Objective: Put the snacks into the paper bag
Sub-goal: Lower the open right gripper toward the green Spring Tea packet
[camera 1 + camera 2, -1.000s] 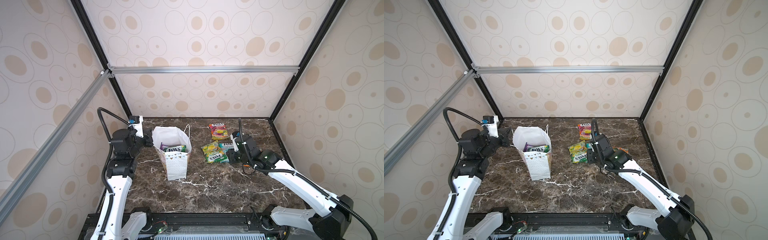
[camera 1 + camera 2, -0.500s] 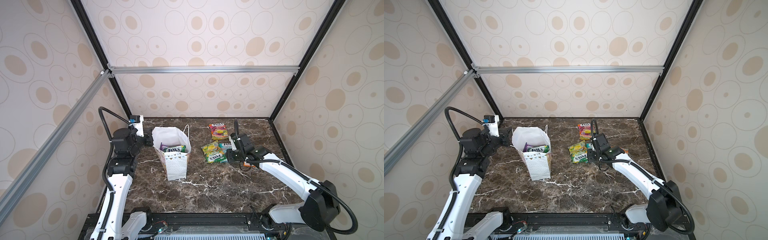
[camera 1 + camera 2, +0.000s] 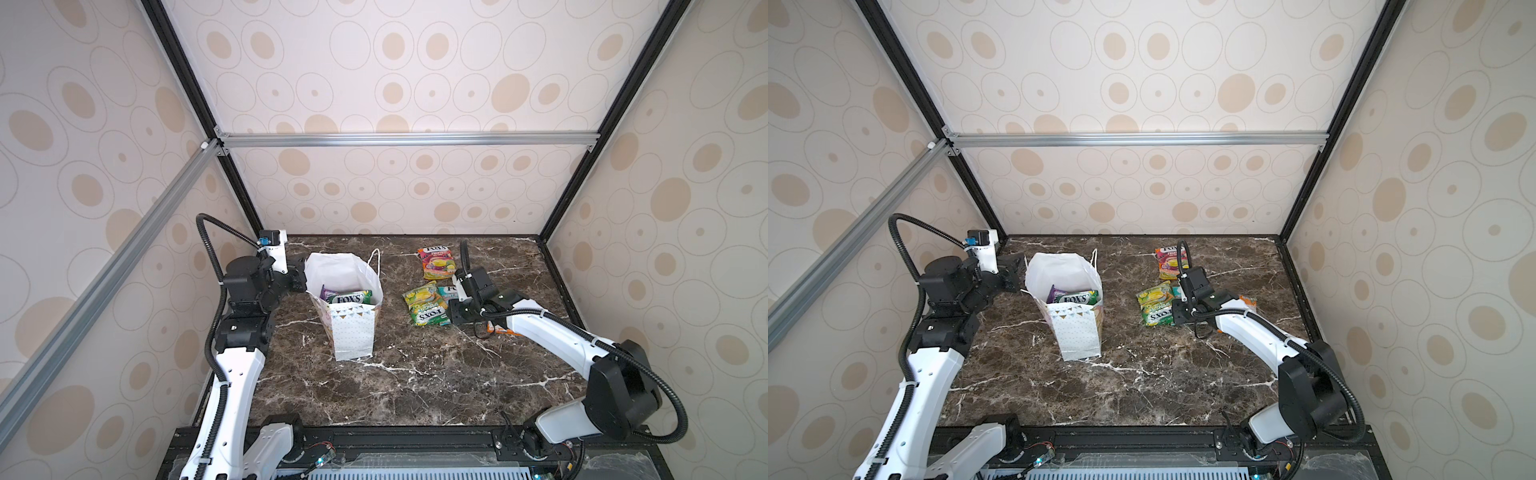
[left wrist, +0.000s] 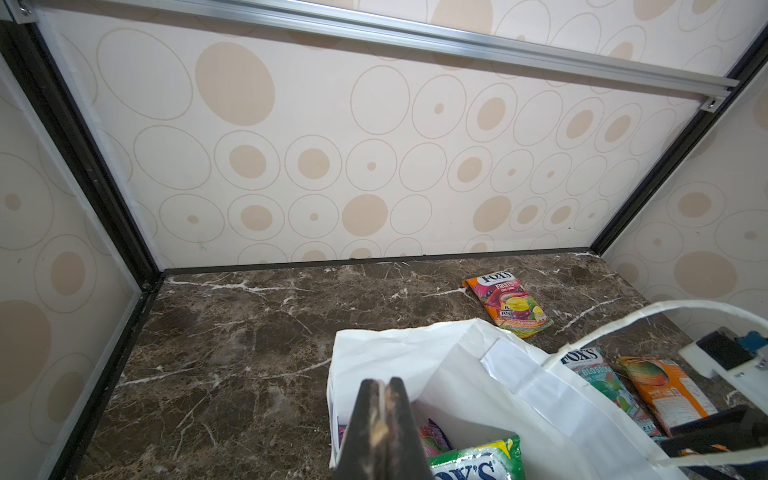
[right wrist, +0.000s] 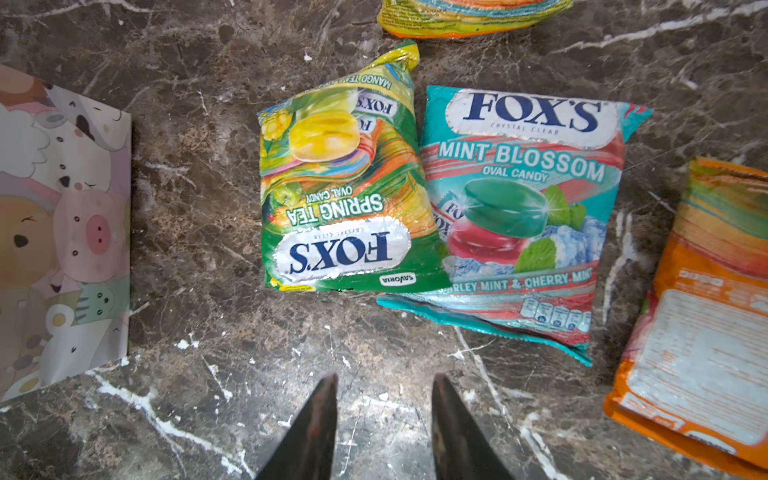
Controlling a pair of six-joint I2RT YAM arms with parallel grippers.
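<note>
Left of centre on the dark marble table [image 3: 415, 395], the paper bag [image 3: 353, 336] stands upright with its mouth open. It is white with small dots and a row of pennants across the front. The right wrist view shows pastel animal faces on its side. A white cord handle [image 3: 376, 259] rises at the far right of its rim. Inside lie a green pouch [image 3: 348, 297] marked FOX'S and, behind it, a purple pouch [image 3: 327, 292].

Four more pouches lie flat on the marble to the bag's right, apart from it. The orange-pink Fruits pouch [image 3: 436, 262] lies nearest the back wall. The yellow-green Spring Tea pouch [image 5: 336, 187] overlaps one edge of the teal Mint Blossom pouch [image 5: 519, 199]. Just beyond the teal one, not touching it, the orange pouch [image 5: 698, 316] lies with its printed back up.

In both top views the right arm [image 3: 548, 332] crosses over the orange pouch and hides most of it, and the gripper's body covers much of the teal pouch.

The right gripper [image 5: 384, 376] hangs over bare marble just short of the Spring Tea and Mint Blossom pouches, its jaws partly apart with nothing between them. The left gripper [image 4: 384, 386] sits at the bag's left rim with its fingers pressed together. Whether they pinch the paper cannot be told.
</note>
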